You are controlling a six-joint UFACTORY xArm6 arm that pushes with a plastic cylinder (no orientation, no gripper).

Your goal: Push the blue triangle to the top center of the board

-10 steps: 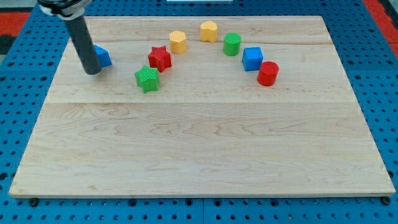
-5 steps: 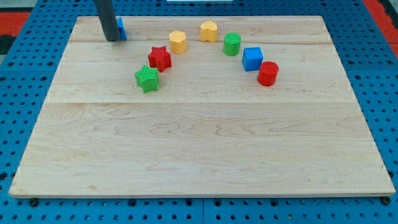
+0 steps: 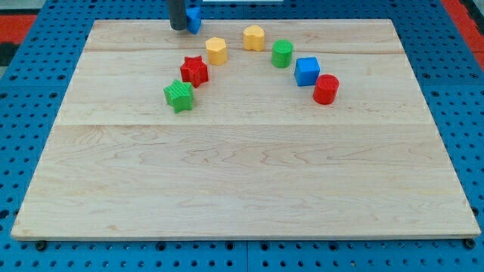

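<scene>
We see the blue triangle [image 3: 194,20] at the far edge of the board [image 3: 242,174], left of centre. Only its right part shows: a small blue block, mostly hidden, with one corner pointing right. It lies flat, overlapping the board's far rim.

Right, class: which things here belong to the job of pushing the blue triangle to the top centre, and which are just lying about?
Part of the job:
blue triangle, at the board's top edge
my tip, touching its left side
board

Just lying about:
red star
green star
two yellow blocks
green cylinder
blue cube
red cylinder
</scene>
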